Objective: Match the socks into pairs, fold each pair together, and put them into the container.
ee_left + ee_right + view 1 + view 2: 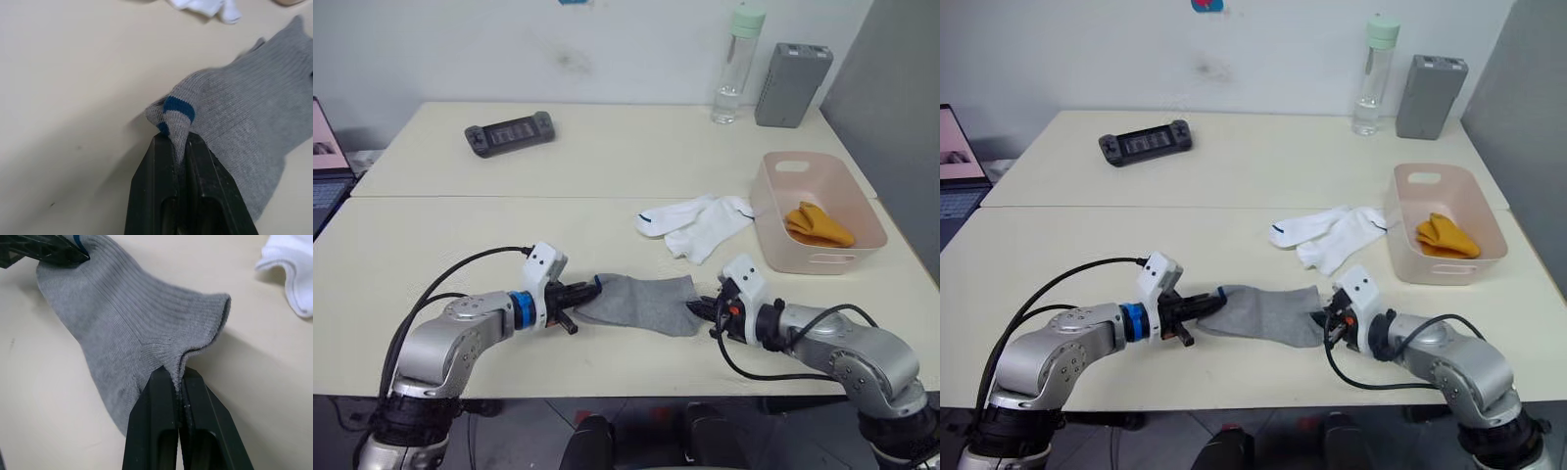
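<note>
A grey sock [639,301] lies stretched across the near part of the table. My left gripper [593,290] is shut on its end with the blue stripe [179,108]. My right gripper [696,307] is shut on the cuff edge at the other end [176,368]. Two white socks [701,221] with dark trim lie just beyond, beside the container [773,240], a pale pink bin at the right. A folded orange pair [817,223] rests inside it.
A black handheld controller [509,132] lies at the back left. A clear bottle [735,67] and a grey box [791,84] stand at the back right. A laptop [325,162] sits at the far left edge.
</note>
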